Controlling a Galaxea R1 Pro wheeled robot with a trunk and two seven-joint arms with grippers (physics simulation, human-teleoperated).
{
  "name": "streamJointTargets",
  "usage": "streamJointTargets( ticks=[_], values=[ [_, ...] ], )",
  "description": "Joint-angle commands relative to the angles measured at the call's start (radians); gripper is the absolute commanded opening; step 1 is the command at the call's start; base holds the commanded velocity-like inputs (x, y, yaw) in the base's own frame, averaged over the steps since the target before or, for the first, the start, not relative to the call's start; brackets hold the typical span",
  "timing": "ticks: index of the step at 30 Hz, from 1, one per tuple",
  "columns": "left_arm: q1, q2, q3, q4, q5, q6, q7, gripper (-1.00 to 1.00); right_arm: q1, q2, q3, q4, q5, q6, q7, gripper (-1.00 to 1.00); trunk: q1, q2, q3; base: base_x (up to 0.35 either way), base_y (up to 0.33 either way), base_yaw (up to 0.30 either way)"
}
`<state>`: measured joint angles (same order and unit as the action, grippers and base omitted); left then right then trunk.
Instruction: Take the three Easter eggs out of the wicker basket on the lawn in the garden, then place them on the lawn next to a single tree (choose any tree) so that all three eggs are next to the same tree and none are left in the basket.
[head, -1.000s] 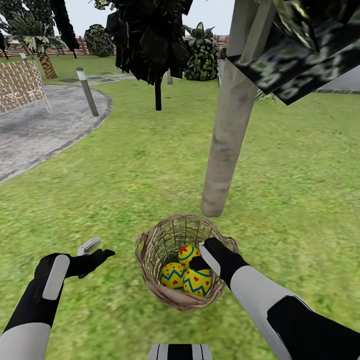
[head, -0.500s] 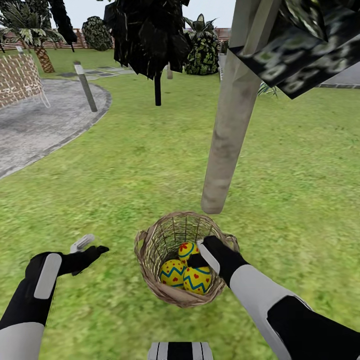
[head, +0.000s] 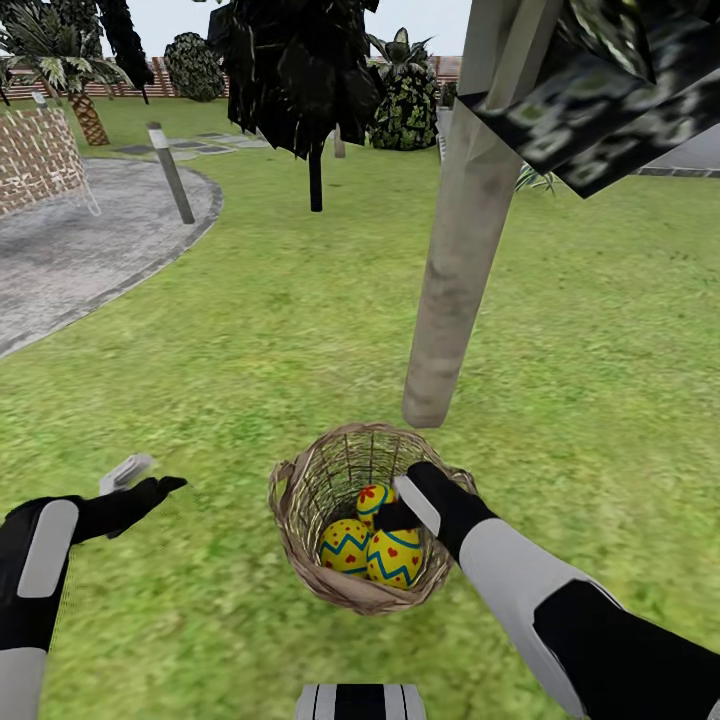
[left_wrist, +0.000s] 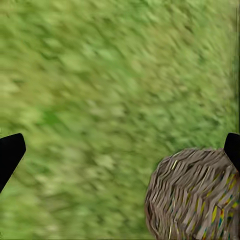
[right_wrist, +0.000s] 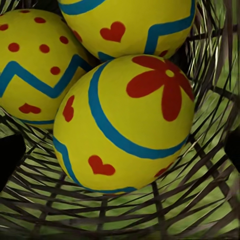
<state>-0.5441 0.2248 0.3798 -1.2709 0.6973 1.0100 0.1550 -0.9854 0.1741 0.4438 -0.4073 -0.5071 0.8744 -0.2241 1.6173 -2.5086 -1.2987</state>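
From my head camera, my right gripper (head: 392, 503) is down inside the basket (head: 300, 478), its tip at the rearmost of the three eggs (head: 373, 497); the other two eggs lie just nearer me than the tip. I cannot tell here how its jaws stand. The tree (head: 452, 262) rises from the lawn (head: 230, 350) just beyond the basket. My left gripper (head: 137, 478) hangs over bare grass, well to the left of the basket.

In my left wrist camera, both black fingertips (left_wrist: 10, 152) sit far apart, spread wide, with grass between them and the woven basket wall (left_wrist: 192, 195) near one tip.

In my right wrist camera, the flowered egg (right_wrist: 125, 125) sits straight ahead between my spread fingertips (right_wrist: 9, 155), nothing clamped; two more eggs crowd behind it against the weave
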Motion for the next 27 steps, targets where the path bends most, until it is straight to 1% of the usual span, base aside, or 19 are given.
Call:
streamJointTargets(
  ticks=[1,3,4,8,9,13,17,19,22,25,27],
  values=[
    [0.0,0.004,0.001,-0.007,0.016,0.004,0.009,1.0,-0.002,-0.001,0.007,0.0,-0.016,0.008,-0.014,1.0,0.0,0.0,-0.001,0.0,0.0,0.0],
    [0.0,0.004,0.001,-0.018,0.028,0.004,0.009,1.0,-0.003,-0.001,0.007,0.003,-0.028,0.016,-0.023,1.0,0.0,0.0,-0.001,0.0,0.0,0.0],
    [0.0,0.004,0.001,-0.023,0.028,0.004,0.009,1.0,-0.006,-0.001,0.007,0.004,-0.033,0.017,-0.029,1.0,0.0,0.0,-0.001,0.0,0.0,0.0],
    [0.0,0.005,0.001,-0.026,0.028,0.004,0.009,1.0,-0.018,-0.001,0.006,0.013,-0.055,0.019,-0.05,1.0,0.002,-0.001,-0.016,0.0,0.0,0.0],
    [0.0,0.005,0.001,-0.025,0.028,0.004,0.009,1.0,-0.02,-0.001,0.006,0.014,-0.161,0.019,-0.051,1.0,0.002,-0.001,-0.016,0.0,0.0,0.0],
    [0.0,0.005,0.001,-0.025,0.028,0.004,0.009,1.0,-0.023,0.0,0.006,0.012,-0.164,0.02,-0.052,1.0,0.002,-0.001,-0.016,0.0,0.0,0.0],
    [0.0,0.005,0.001,-0.025,0.028,0.004,0.009,1.0,-0.024,0.0,0.007,0.009,-0.173,0.019,-0.051,1.0,0.003,-0.002,-0.032,0.0,0.0,0.0],
    [0.0,0.005,0.001,-0.025,0.028,0.004,0.009,1.0,-0.024,0.0,0.007,0.005,-0.173,0.018,-0.05,1.0,0.003,-0.002,-0.032,0.0,0.0,0.0],
    [0.0,0.005,0.001,-0.025,0.028,0.004,0.009,1.0,-0.024,0.0,0.007,0.002,-0.173,0.017,-0.048,1.0,0.005,-0.003,-0.043,0.0,0.0,0.0],
    [0.0,0.004,0.001,-0.025,0.028,0.004,0.009,1.0,-0.024,0.0,0.007,0.001,-0.173,0.016,-0.049,1.0,0.005,-0.003,-0.043,0.0,0.0,0.0],
    [0.0,0.004,0.001,-0.025,0.028,0.004,0.009,1.0,-0.024,0.0,0.007,0.001,-0.172,0.015,-0.05,1.0,0.006,-0.003,-0.051,0.0,0.0,0.0]
  ],
)
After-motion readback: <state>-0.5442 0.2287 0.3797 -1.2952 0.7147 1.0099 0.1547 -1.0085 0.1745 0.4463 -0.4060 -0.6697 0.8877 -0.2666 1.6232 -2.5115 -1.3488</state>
